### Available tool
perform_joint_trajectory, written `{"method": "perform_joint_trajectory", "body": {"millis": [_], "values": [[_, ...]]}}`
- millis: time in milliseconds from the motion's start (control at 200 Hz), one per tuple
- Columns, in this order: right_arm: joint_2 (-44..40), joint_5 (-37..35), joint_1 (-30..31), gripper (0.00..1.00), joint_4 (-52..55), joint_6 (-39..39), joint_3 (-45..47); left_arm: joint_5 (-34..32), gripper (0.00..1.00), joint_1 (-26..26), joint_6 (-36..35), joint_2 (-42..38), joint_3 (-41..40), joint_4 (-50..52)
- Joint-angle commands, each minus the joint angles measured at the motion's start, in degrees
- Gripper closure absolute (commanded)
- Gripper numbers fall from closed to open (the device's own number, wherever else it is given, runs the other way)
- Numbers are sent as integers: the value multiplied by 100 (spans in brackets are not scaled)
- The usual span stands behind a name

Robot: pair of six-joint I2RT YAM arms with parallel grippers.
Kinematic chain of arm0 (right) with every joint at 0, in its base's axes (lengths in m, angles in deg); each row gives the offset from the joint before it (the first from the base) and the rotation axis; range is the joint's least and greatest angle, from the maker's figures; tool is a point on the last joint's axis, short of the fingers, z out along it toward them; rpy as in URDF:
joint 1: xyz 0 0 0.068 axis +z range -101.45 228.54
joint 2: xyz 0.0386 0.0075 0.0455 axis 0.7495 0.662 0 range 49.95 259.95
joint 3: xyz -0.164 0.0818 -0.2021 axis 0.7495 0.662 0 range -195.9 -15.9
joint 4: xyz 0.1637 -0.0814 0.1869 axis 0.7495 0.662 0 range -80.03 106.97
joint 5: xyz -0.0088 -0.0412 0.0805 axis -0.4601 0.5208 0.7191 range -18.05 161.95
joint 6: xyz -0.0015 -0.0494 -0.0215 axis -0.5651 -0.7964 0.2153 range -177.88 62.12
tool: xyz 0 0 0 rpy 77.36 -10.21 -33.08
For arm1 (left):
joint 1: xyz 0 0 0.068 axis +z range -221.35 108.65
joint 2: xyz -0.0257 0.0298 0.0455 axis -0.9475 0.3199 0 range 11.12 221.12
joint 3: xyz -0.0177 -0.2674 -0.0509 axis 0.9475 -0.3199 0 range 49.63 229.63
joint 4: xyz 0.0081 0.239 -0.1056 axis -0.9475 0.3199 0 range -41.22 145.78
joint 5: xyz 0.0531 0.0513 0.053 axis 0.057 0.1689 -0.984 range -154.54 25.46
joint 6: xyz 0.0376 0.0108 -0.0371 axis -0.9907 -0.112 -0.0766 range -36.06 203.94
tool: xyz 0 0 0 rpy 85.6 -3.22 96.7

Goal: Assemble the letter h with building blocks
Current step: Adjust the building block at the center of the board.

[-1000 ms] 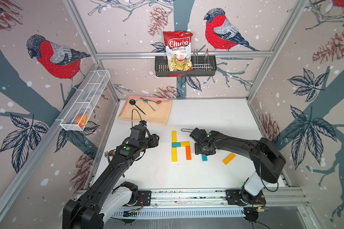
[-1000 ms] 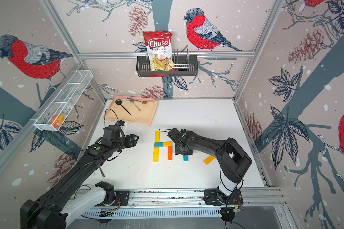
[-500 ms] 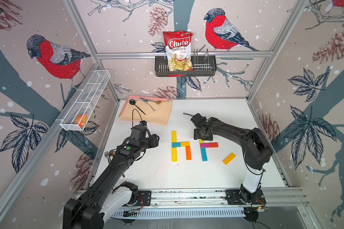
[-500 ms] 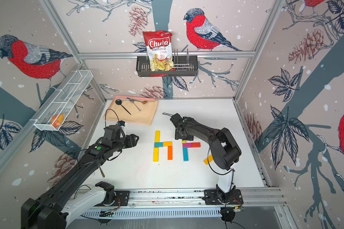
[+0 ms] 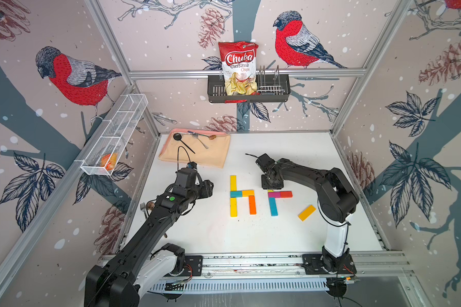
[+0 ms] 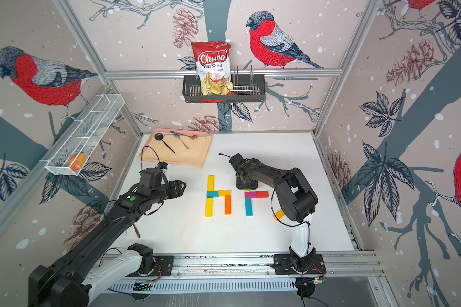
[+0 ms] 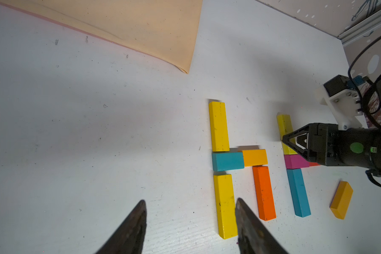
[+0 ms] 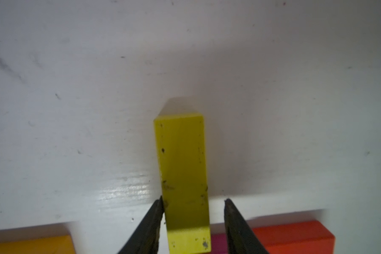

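**Building blocks on white desk: one letter laid, a second group in part, one block loose**

Group 1, laid flat on the desk (image 5: pixel 290 148). The upper yellow block (image 5: pixel 233 183) and lower yellow block (image 5: pixel 233 207) lie in one line as the stem. The short teal block (image 5: pixel 235 193) sits between them, and the amber crossbar block (image 5: pixel 248 192) carries on sideways from it. The orange block (image 5: pixel 252 204) runs down from the amber one. Together they read as an h.

Group 2, just beside group 1 on the right arm's side. The magenta block (image 5: pixel 274 194) and red block (image 5: pixel 286 194) lie end to end. The long teal block (image 5: pixel 272 206) runs down from the magenta one. The stem yellow block (image 8: pixel 183 165) lies on the far side, with its near end at the magenta block.

Loose item: the tilted amber block (image 5: pixel 307 212) lies askew near the right arm, apart from both groups.

Right end effector (image 8: pixel 194 199): lowered over the stem yellow block, with its fingers astride it. One finger (image 8: pixel 156 211) is against the block's long edge and the other stands off with a visible gap, so the block is not clamped.

Left end effector (image 7: pixel 190 200): fingers spread with nothing between them, held above the desk on the left of group 1.

Also present: a tan cloth (image 5: pixel 213 156) at the far left of the desk, with spoons on it.
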Motion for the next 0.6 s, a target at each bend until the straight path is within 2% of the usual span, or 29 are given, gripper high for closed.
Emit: {"method": "perform_joint_trajectory", "body": {"millis": [0, 220, 265, 330, 400, 495, 595], "values": [[26, -33, -29, 56, -36, -88, 29, -40, 37, 6, -64, 9, -12, -132], [55, 6, -27, 56, -73, -115, 62, -41, 37, 2, -66, 13, -12, -131], [43, 11, -27, 51, -71, -99, 62, -40, 37, 4, -64, 17, -8, -128], [14, -24, -27, 37, -58, -63, 38, -40, 37, 3, -62, 22, -6, -126], [-65, -29, -36, 32, -88, -36, 27, -48, 37, 3, -58, 9, -10, -127], [-66, 19, -54, 32, -76, -28, -67, -48, 37, 2, -64, 9, -6, -128], [57, 54, -62, 40, -43, -9, -147, -57, 37, 2, -61, 0, -9, -122]]}}
